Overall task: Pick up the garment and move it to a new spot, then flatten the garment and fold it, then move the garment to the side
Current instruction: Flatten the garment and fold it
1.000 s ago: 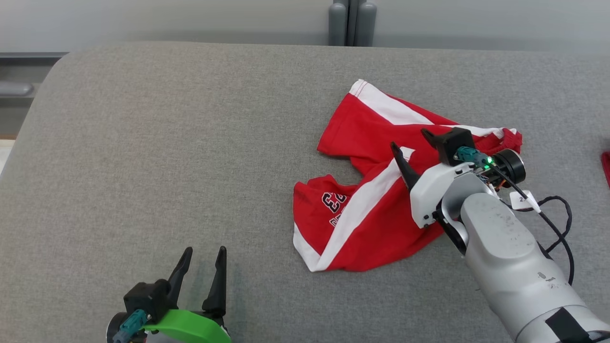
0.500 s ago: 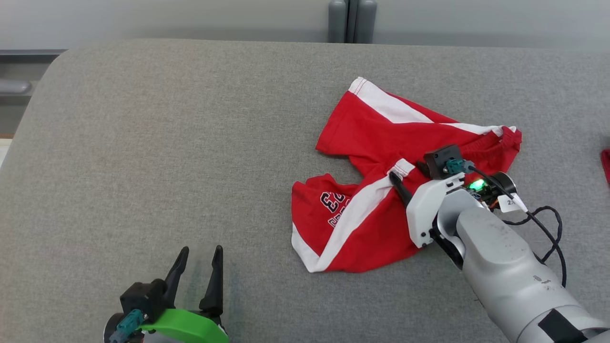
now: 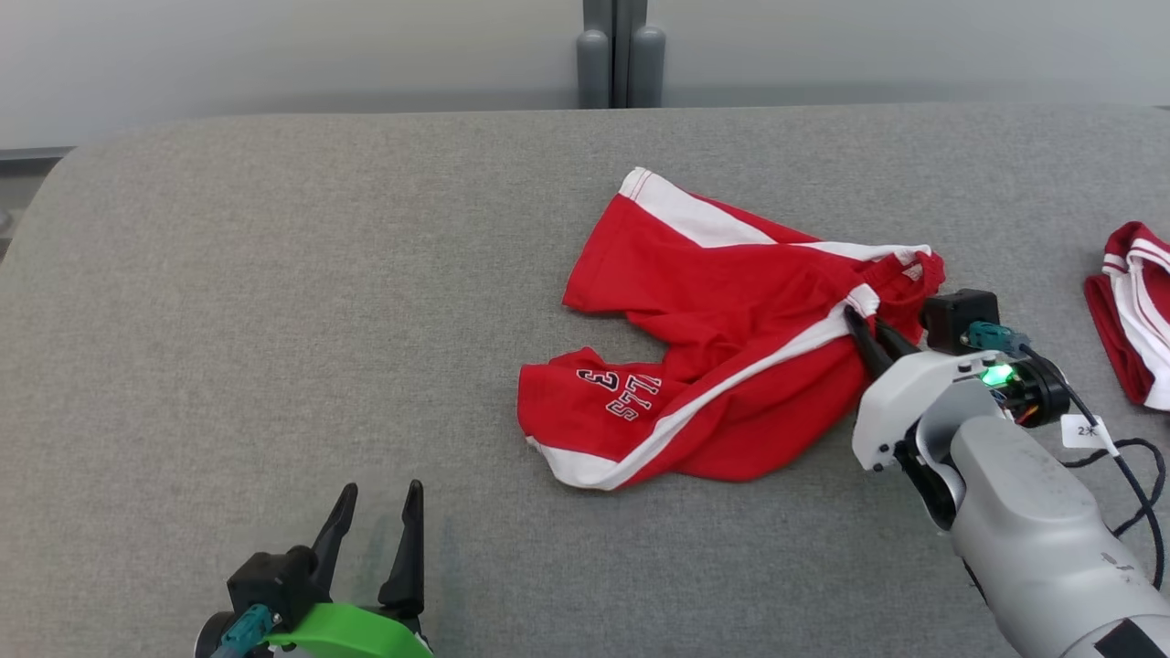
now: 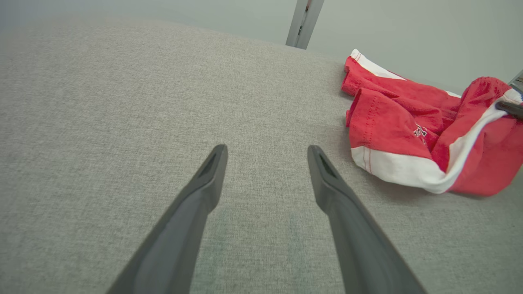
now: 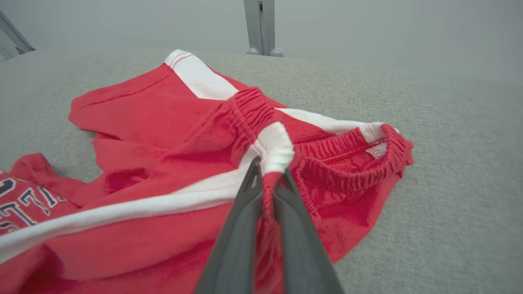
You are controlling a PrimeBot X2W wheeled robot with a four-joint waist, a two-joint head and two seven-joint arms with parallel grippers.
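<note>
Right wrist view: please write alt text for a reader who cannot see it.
The right gripper is shut on the red shorts at the waistband, pinching a white stripe. The shorts lie crumpled on a grey padded surface.

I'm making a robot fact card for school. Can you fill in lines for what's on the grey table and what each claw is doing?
surface: grey table, cloth-covered
shorts: red with white stripes, crumpled, right of middle
right gripper: shut on the shorts' waistband
left gripper: open, holding nothing, apart from the shorts
also there: second garment, red and white, at the table's far right edge
</note>
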